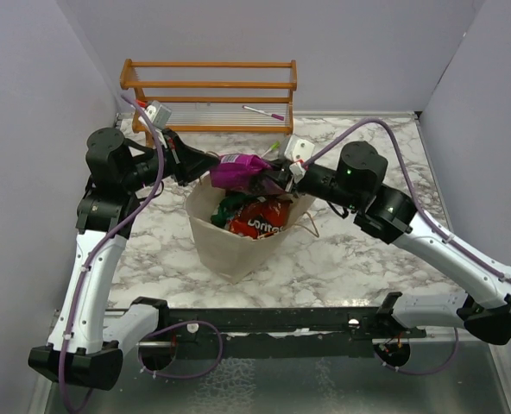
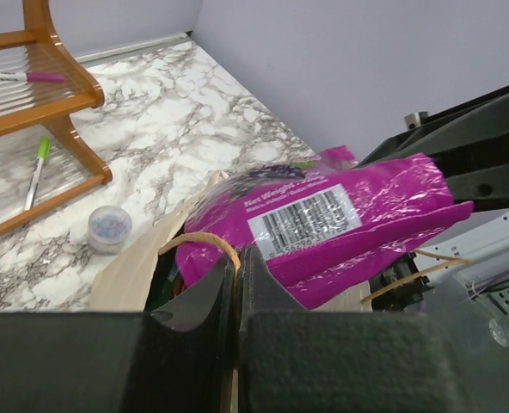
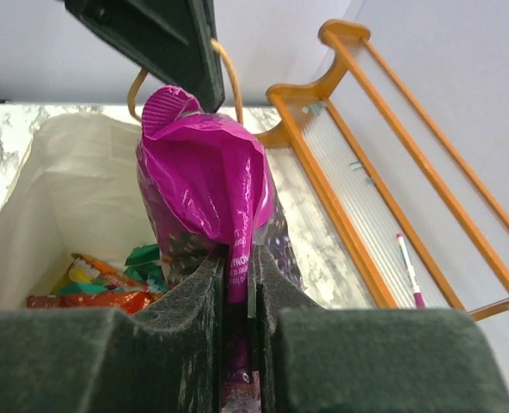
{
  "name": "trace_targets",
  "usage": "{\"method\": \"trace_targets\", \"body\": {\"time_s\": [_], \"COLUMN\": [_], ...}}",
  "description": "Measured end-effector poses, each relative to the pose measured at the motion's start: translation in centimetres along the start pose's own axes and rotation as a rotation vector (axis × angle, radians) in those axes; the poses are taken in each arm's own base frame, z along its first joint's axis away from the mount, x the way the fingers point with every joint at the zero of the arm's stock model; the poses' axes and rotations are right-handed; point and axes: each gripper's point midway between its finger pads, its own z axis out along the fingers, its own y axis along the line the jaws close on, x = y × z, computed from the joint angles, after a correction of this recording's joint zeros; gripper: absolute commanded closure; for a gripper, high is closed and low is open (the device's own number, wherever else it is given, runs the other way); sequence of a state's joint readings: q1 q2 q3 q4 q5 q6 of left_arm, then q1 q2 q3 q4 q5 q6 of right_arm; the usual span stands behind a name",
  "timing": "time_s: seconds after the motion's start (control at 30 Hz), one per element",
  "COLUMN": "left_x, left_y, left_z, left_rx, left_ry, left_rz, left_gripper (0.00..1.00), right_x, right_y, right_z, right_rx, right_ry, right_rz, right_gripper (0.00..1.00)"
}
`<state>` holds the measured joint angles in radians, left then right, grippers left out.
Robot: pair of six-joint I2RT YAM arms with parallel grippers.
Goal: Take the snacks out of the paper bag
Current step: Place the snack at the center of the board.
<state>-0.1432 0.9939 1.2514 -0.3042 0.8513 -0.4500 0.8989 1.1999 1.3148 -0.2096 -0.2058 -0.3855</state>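
Top external view showed me the paper bag standing open on the marble table, between my two arms. My left gripper was pinched shut on the bag's tan string handle at the rim's left side; the left wrist view showed the loop passing between the closed fingers. My right gripper was clamped on a purple packet, held over the bag's far rim, above the other snacks. In the right wrist view its fingers squeezed the packet's lower edge, with the crimped end pointing up. A red packet and a green packet lay inside the bag. Behind the bag stood a wooden rack, with a small clear cup on the table beside it.
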Motion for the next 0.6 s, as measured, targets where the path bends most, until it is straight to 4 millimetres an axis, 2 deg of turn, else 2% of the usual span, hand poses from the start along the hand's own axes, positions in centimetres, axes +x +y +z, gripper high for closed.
{"method": "trace_targets", "body": {"time_s": [0.27, 0.6], "left_x": [-0.4, -1.4], "left_y": [0.9, 2.7], "left_z": [0.1, 0.2], "left_rx": [-0.052, -0.159], "left_ry": [-0.01, -0.016], "left_rz": [-0.004, -0.02], "left_gripper": [1.0, 1.0], "right_x": [-3.0, -6.6], "right_y": [-1.9, -4.8], "right_z": [-1.3, -6.3], "right_rx": [0.071, 0.23], "right_ry": [-0.05, -0.12], "right_rz": [-0.015, -0.057], "right_gripper": [0.99, 0.99]}}
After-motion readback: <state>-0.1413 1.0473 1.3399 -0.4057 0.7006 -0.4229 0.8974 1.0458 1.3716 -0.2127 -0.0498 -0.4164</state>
